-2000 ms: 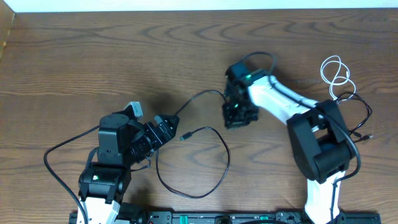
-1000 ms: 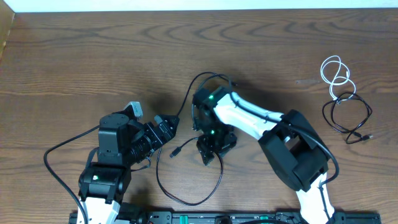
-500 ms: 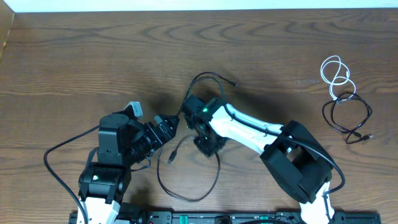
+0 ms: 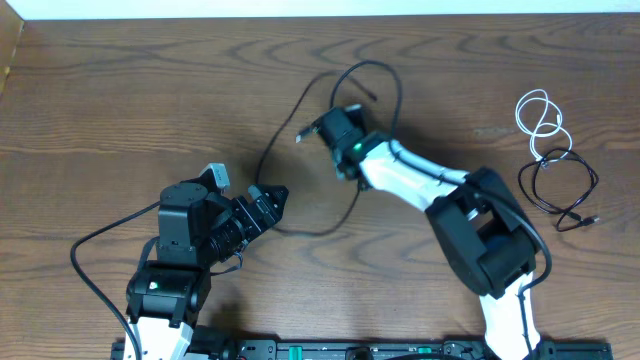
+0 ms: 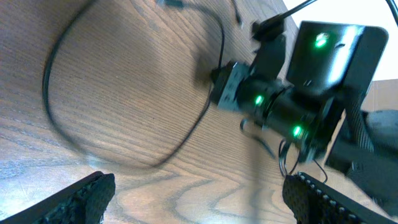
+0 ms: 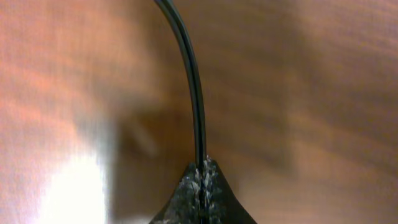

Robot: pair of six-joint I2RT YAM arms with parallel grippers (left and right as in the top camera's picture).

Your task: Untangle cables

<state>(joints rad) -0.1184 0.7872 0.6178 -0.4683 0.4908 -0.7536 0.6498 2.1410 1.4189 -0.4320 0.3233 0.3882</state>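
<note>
A long black cable loops over the middle of the table, with a plug end just left of my right gripper. In the right wrist view that gripper is shut on the black cable, which runs straight out from between the fingertips. My left gripper stands open beside the loop's lower bend and holds nothing; in the left wrist view its fingers are wide apart over bare wood, with the cable ahead. A short white cable and a coiled black cable lie apart at the far right.
The right arm's white links stretch across the table's centre toward the left arm. A thick black robot wire curves at the left. The table's far edge runs along the top.
My right gripper shut on the black cable near the table's middle, then drew it away toward the far side, so the loop now reaches farther up. The left arm stayed still.
</note>
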